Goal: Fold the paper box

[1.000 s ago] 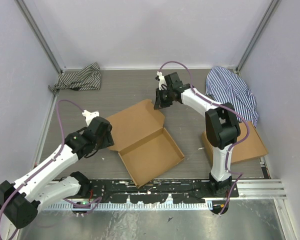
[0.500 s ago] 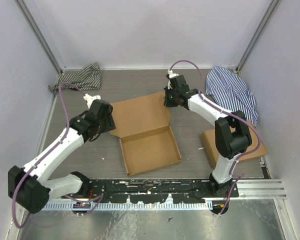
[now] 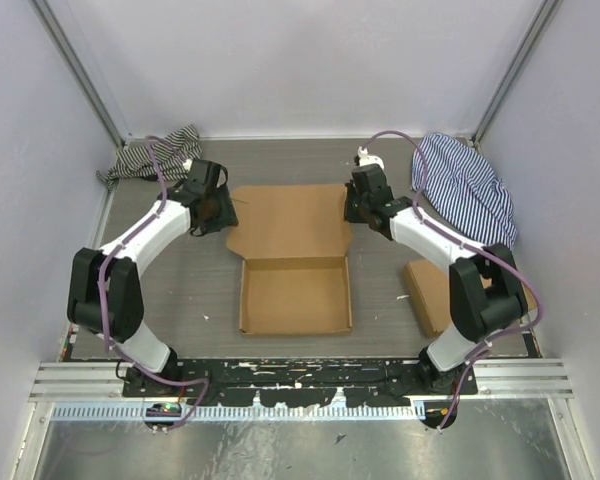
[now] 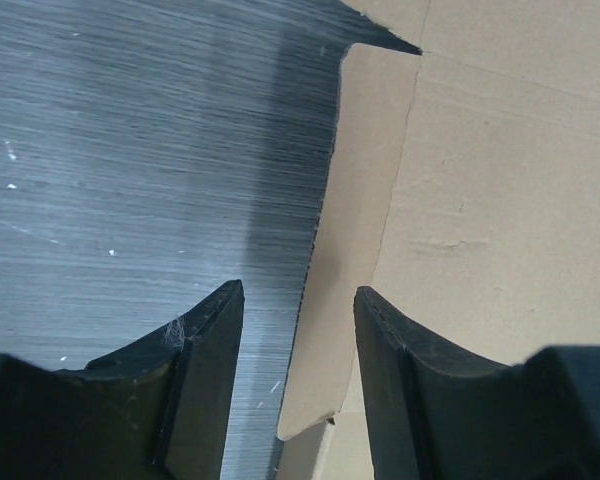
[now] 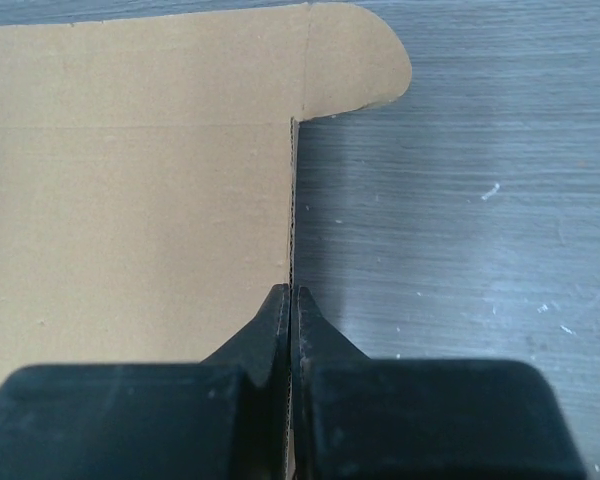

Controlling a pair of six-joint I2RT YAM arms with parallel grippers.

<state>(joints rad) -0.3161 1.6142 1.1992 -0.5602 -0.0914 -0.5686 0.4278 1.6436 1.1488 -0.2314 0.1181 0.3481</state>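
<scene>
The paper box (image 3: 295,295) lies mid-table as an open shallow brown tray, its lid panel (image 3: 288,220) flat behind it. My left gripper (image 3: 223,212) is at the lid's left edge. In the left wrist view it (image 4: 298,300) is open, with the lid's raised side flap (image 4: 350,250) between the fingers, touching neither. My right gripper (image 3: 348,207) is at the lid's right edge. In the right wrist view it (image 5: 291,295) is shut on the upturned side flap, seen edge-on, beside the lid (image 5: 130,180).
A dark striped cloth (image 3: 160,155) lies at the back left and a blue striped cloth (image 3: 465,185) at the back right. A stack of flat cardboard (image 3: 430,290) sits behind the right arm. The metal rail (image 3: 300,375) runs along the near edge.
The box has turned and slid back until square with the table. The left arm swung toward the back and the right gripper moved right; the left gripper moved up to the lid's left edge.
</scene>
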